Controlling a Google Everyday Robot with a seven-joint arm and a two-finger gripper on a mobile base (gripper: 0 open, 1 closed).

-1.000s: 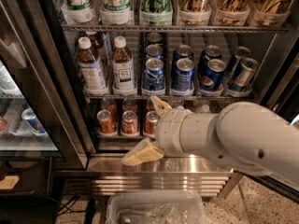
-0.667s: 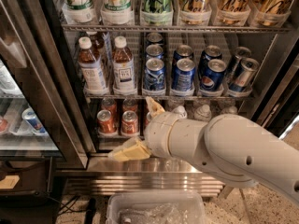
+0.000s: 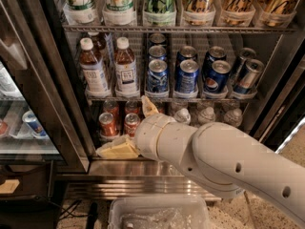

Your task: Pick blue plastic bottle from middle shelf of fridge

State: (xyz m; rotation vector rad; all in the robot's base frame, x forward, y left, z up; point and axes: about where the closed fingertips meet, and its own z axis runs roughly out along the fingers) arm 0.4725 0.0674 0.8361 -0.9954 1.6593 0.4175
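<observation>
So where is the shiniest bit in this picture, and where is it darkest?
Camera view: the brightest glare is a white strip at the right edge; the steel base of the fridge gleams softly; the bottom left corner is darkest. The gripper, open in front of the red cans under the middle shelf, is evenly lit; the blue plastic bottle shows no glare.

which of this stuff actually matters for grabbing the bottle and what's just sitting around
Job: blue plastic bottle, middle shelf, fridge, gripper open below that shelf.
Just there: other brown bottle, blue cans, red cans, tall cans, water bottles, bin.
</observation>
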